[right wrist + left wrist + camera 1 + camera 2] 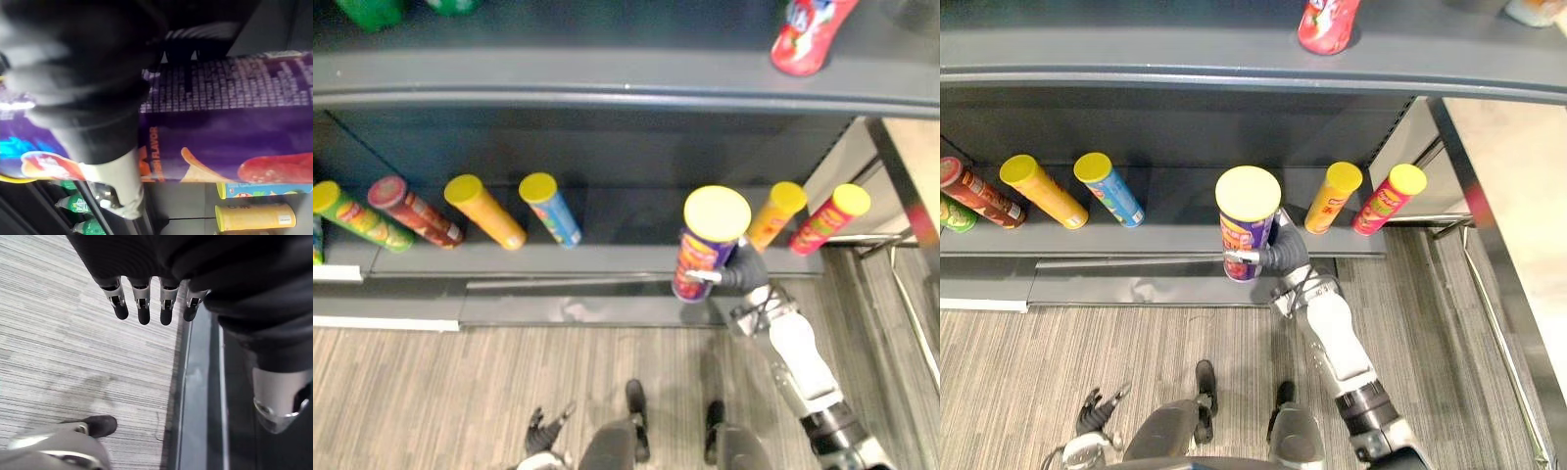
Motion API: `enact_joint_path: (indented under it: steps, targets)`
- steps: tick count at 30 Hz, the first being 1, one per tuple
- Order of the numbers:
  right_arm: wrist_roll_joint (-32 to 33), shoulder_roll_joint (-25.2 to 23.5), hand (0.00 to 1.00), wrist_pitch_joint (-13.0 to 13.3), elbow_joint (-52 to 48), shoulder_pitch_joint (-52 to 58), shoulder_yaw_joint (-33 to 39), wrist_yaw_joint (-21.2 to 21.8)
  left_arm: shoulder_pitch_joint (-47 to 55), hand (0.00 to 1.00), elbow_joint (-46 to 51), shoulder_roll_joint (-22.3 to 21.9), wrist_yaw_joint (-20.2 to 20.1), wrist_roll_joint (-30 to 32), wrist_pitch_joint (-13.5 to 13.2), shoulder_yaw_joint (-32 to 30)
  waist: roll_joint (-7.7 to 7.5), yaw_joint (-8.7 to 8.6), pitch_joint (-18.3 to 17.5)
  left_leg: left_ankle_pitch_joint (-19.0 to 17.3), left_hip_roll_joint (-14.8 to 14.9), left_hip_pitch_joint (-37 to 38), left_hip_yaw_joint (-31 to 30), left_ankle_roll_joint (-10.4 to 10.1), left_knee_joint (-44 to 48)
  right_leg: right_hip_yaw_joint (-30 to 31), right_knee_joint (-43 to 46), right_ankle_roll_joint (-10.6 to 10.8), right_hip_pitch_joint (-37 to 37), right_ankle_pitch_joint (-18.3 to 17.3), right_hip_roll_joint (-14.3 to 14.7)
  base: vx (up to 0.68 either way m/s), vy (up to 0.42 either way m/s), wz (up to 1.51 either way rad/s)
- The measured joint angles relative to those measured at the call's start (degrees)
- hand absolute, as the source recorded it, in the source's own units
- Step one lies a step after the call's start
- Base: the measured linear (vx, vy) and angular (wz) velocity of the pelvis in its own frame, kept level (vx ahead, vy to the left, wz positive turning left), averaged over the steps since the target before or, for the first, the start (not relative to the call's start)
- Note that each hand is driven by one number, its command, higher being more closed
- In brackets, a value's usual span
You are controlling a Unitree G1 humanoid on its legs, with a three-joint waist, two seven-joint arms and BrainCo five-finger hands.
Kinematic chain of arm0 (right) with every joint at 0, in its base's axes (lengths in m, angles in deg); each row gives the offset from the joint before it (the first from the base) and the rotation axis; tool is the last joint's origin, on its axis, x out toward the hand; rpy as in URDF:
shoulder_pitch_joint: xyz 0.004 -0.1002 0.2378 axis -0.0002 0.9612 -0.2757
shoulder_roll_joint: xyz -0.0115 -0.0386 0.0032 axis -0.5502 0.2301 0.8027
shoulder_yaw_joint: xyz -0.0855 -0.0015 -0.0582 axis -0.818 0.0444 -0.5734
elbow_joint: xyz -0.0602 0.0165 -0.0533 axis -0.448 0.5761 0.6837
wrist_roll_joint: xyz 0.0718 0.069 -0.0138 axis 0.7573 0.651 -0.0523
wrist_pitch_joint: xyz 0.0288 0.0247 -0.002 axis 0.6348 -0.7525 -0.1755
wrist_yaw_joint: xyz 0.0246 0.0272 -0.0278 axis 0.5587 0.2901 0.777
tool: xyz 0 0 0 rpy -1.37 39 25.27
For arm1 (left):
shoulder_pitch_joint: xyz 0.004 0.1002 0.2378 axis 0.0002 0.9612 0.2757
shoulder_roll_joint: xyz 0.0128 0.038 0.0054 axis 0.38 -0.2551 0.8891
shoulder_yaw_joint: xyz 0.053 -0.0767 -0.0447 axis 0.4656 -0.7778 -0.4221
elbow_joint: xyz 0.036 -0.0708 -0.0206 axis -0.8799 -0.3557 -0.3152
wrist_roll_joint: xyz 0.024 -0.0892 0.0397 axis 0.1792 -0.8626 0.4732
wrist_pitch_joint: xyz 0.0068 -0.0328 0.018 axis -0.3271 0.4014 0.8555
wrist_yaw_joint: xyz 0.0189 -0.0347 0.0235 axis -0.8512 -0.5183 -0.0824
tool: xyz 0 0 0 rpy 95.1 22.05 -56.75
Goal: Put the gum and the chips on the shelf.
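Nearest, low over the grey striped plank floor (440, 392): left hand (544, 431), fingers (143, 308) straight, side by side and slightly parted, clasping nothing. Further out on the right side: right hand (1283, 253), reaching to the front of the lower dark grey shelf (607, 259), fingers and thumb curled round the lower half of the tall purple cylindrical chips can with a yellow lid (708, 245). Held upright, base in the air, well above the shelf's level and out past its front lip; not resting. Standing on that same shelf, to the left and well apart from the held can: a green yellow-lidded can (357, 215), a dark red can (411, 211), an orange can (484, 211) and a blue can (551, 209), spaced in a row. Just beside the held can on the right: another orange yellow-lidded can (775, 215), then a pink-red can (829, 218). Farthest, on the upper grey shelf (607, 83): a red container (808, 34) at the right, green items (372, 12) at the left.
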Motion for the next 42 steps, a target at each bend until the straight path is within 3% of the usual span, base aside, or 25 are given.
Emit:
enact_joint_path:
  steps: [2, 7, 14, 21, 25, 33, 42]
  targets:
    - [-1.4, 0.4, 1.00, 0.0, 3.0, -3.6, 0.0, -1.7, -1.9, 0.00, 2.2, 0.1, 0.0, 0.0, 0.0, 0.9, 0.79, 0.06, 2.1, 0.5, -0.3, -1.3, -1.5, 0.3, 1.6, -0.6, 3.1, -1.2, -1.2, -0.8, -0.5, 0.03, 0.006, 0.42]
    - [-3.9, 0.8, 1.00, 0.0, 10.2, -10.3, 0.0, -6.3, -3.5, 0.00, 4.8, 0.7, 0.0, -2.2, 0.1, 3.2, 1.93, 1.03, 6.0, 0.3, -1.0, -5.1, -3.1, 0.0, 5.2, -0.8, 8.9, -1.2, -5.0, -3.5, -2.0, -0.02, -0.037, 0.25]
    - [-8.5, 1.7, 1.00, 0.5, 20.2, -16.8, 1.4, -12.7, -4.3, 0.00, 6.7, 0.6, -0.4, -2.2, 0.1, 7.6, 4.71, 1.42, 8.4, -0.5, -1.4, -11.0, -4.4, -0.4, 10.8, -1.1, 15.1, -0.4, -10.1, -7.2, -3.4, -0.10, -0.088, 0.13]
    - [-10.6, 5.0, 1.00, 1.4, 26.3, -23.8, 3.6, -18.8, -4.3, 0.00, 9.4, -0.8, -0.6, -4.7, 0.6, 11.4, 7.58, 3.14, 9.9, -0.1, -0.6, -15.7, -2.5, -0.9, 12.4, -1.8, 21.2, -1.1, -16.3, -9.2, -5.0, -0.10, -0.114, 0.13]
    - [-11.2, 5.5, 1.00, 1.6, 26.4, -26.6, 3.6, -21.7, -4.2, 0.00, 11.4, -1.3, -0.5, -6.2, 1.4, 11.9, 8.01, 4.24, 10.1, 1.4, 0.4, -17.2, -0.6, -0.8, 12.3, -2.3, 23.3, -1.5, -18.5, -10.0, -5.4, -0.02, -0.130, 0.13]
    - [-12.5, 5.5, 1.00, 1.9, 24.0, -33.7, 3.3, -27.3, -4.0, 0.00, 14.5, -3.0, -0.4, -6.2, 2.1, 11.7, 8.17, 4.56, 10.1, 2.0, 0.5, -19.8, 0.0, -0.5, 14.1, -3.4, 26.8, -2.0, -21.6, -11.3, -6.9, 0.02, -0.090, 0.05]
    - [-12.4, 5.4, 1.00, 0.9, 24.0, -38.6, 1.1, -28.0, -3.9, 0.00, 15.8, -3.5, -0.3, -6.2, 2.1, 10.6, 8.17, 5.23, 10.1, 1.2, 2.0, -23.3, 0.6, -0.6, 16.6, -4.2, 29.0, -2.8, -24.5, -12.1, -6.9, -0.02, -0.081, 0.03]
